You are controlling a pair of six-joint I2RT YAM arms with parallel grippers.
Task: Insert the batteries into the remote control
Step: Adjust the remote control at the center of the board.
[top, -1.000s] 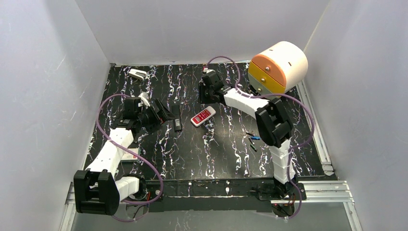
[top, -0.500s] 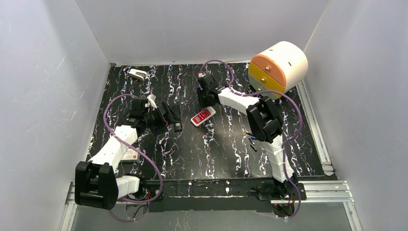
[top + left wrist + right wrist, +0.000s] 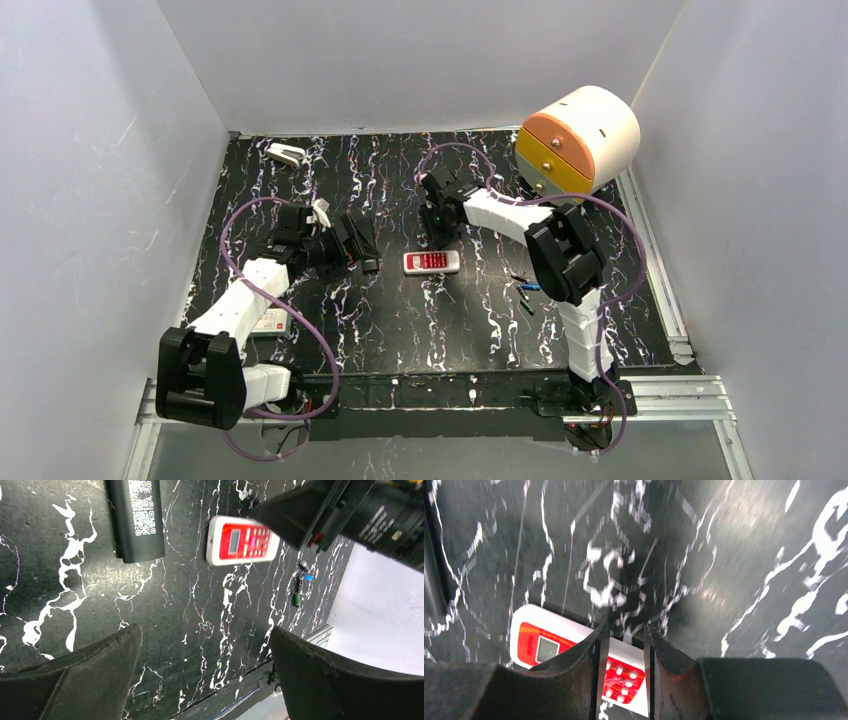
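The red-and-white remote control lies flat and face up, crosswise on the black marbled table. My right gripper hangs just behind and over it. In the right wrist view its fingers stand a narrow gap apart above the remote's keypad, gripping nothing. The batteries, tiny thin cells, lie loose to the right of the remote; the left wrist view shows them too. My left gripper is wide open and empty, left of the remote.
A long black remote lies under my left gripper. An orange-and-yellow drum-shaped drawer unit stands at the back right. A small white object sits at the back left, and a red-and-white card lies by the left arm.
The red remote slid toward the front and turned from slanted to crosswise. My right gripper came down and forward over it, narrowing slightly. My left gripper shifted right over the black remote.
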